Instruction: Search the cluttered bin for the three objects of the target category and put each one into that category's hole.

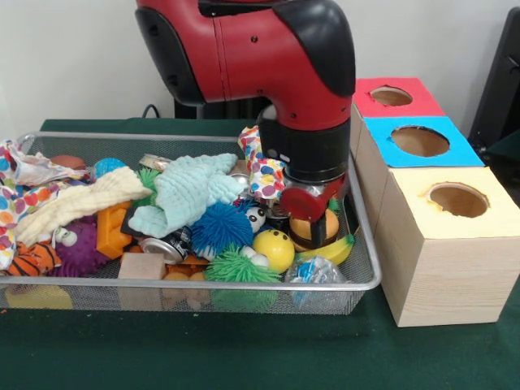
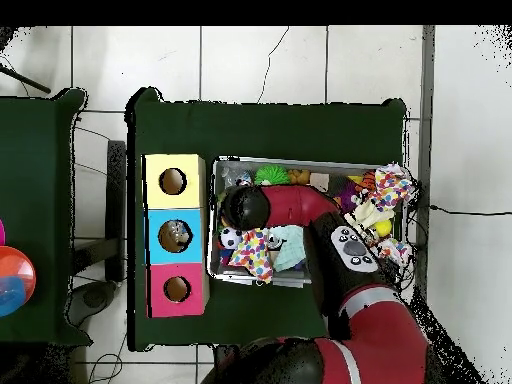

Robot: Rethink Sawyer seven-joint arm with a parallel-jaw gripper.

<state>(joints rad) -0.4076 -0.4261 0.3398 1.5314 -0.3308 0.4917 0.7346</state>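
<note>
The wire mesh bin (image 1: 370, 268) is packed with toys and cloths. My gripper (image 1: 314, 221) is lowered into the bin's right end, right against an orange round toy (image 1: 302, 229) that sits just above a yellow banana (image 1: 331, 251). Whether it holds anything cannot be made out. To the right stand three wooden boxes with holes on top: red (image 1: 406, 84), blue (image 1: 455, 152) and yellow (image 1: 422, 213). In the overhead view the arm's black wrist (image 2: 248, 207) hides the gripper, and the boxes show as yellow (image 2: 190, 166), blue (image 2: 155, 222) and red (image 2: 157, 300). Something lies in the blue box's hole (image 2: 176, 234).
Near the gripper lie a yellow ball with a face (image 1: 275, 249), a blue spiky ball (image 1: 219, 226), a green spiky toy (image 1: 236, 268), a light-blue cloth (image 1: 191, 191) and a polka-dot cloth (image 1: 264, 172). Further left are a cream cloth (image 1: 73, 203), a purple spiky ball (image 1: 77, 250) and a drink can (image 1: 162, 246).
</note>
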